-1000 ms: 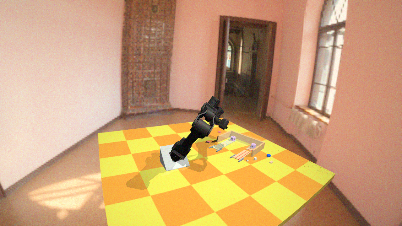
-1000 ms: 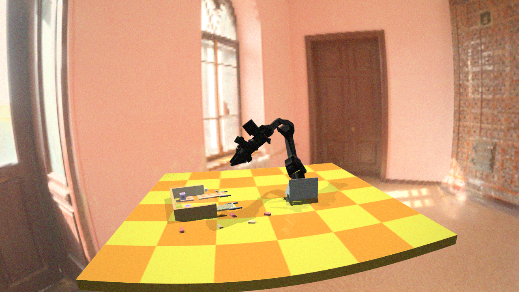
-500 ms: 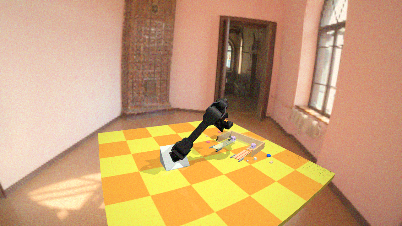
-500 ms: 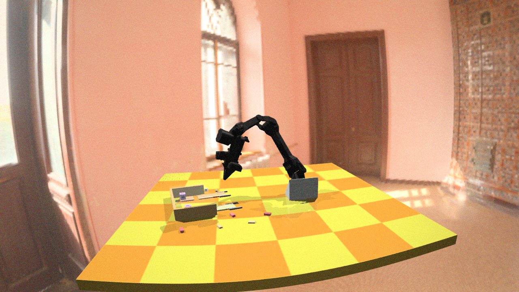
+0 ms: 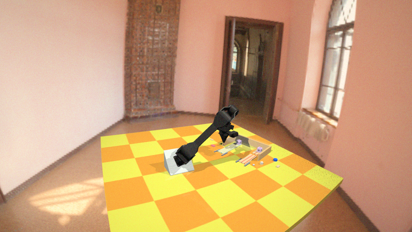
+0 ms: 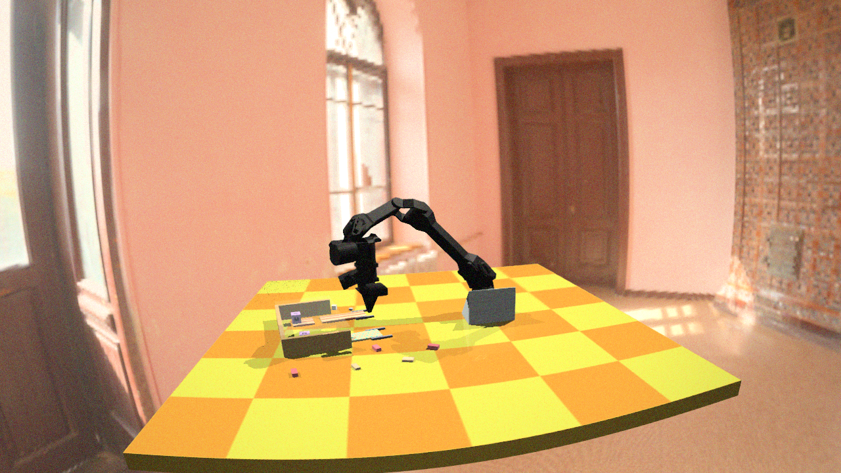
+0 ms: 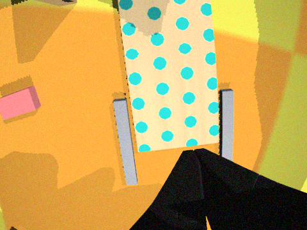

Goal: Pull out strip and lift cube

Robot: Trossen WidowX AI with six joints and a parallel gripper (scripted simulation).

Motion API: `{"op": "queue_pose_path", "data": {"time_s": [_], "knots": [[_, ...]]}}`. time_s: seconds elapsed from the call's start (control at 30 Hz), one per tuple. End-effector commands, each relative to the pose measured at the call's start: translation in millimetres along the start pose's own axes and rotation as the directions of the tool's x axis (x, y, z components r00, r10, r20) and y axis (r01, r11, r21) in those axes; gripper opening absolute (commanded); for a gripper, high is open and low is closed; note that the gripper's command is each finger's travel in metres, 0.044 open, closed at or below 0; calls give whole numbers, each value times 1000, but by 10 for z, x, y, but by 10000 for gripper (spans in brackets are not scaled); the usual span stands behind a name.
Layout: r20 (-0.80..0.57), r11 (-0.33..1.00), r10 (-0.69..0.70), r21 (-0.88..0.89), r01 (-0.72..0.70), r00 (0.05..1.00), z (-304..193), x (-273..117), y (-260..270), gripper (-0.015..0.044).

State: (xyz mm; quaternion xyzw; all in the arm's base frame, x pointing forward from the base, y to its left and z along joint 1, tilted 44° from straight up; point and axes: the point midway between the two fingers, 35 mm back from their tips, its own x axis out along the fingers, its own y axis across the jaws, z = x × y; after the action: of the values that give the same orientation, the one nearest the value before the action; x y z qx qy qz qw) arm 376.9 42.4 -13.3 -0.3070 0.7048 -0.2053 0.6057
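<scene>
The dotted strip [image 5: 227,149] [image 6: 367,335] [image 7: 174,96], cream with turquoise dots, lies between two grey rails [image 7: 125,140] [image 7: 227,121]. A lilac cube [image 5: 238,141] [image 6: 303,333] is at its far end, outside the wrist view. The red-striped strip [image 5: 247,158] [image 6: 341,316] has a gap across it; its short far piece [image 6: 303,322] carries another lilac cube [image 5: 259,149] [image 6: 295,317] marked M. My gripper [image 5: 224,141] [image 6: 369,309] [image 7: 193,160] is shut and empty, pointing down. In the wrist view its tips appear at the dotted strip's near edge; their height above it is unclear.
A low wooden wall [image 5: 253,141] [image 6: 317,343] surrounds the strips' far ends. A pink block [image 5: 213,145] [image 7: 16,103] lies beside the dotted strip. A blue disc [image 5: 275,159] and a small white cube [image 5: 261,162] lie beyond the striped strip. The arm stands on a grey wedge [image 6: 493,305].
</scene>
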Motion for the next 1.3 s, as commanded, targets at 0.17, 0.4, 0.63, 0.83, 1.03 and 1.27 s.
{"op": "queue_pose_path", "data": {"time_s": [0.17, 0.4, 0.63, 0.83, 1.03, 1.27], "knots": [[-1, 1000, 5, 8, -5, 1000, 30, 124, -5, 0], [-1, 1000, 5, 8, -5, 1000, 35, 240, -5, 0], [-1, 1000, 4, 9, -4, 1000, 35, 356, -5, 0], [-1, 1000, 4, 9, -4, 1000, 32, 454, -6, 0], [-1, 1000, 3, 9, -3, 1000, 22, 552, -8, 0], [-2, 1000, 2, 9, -2, 1000, 4, 662, -9, 0]]}}
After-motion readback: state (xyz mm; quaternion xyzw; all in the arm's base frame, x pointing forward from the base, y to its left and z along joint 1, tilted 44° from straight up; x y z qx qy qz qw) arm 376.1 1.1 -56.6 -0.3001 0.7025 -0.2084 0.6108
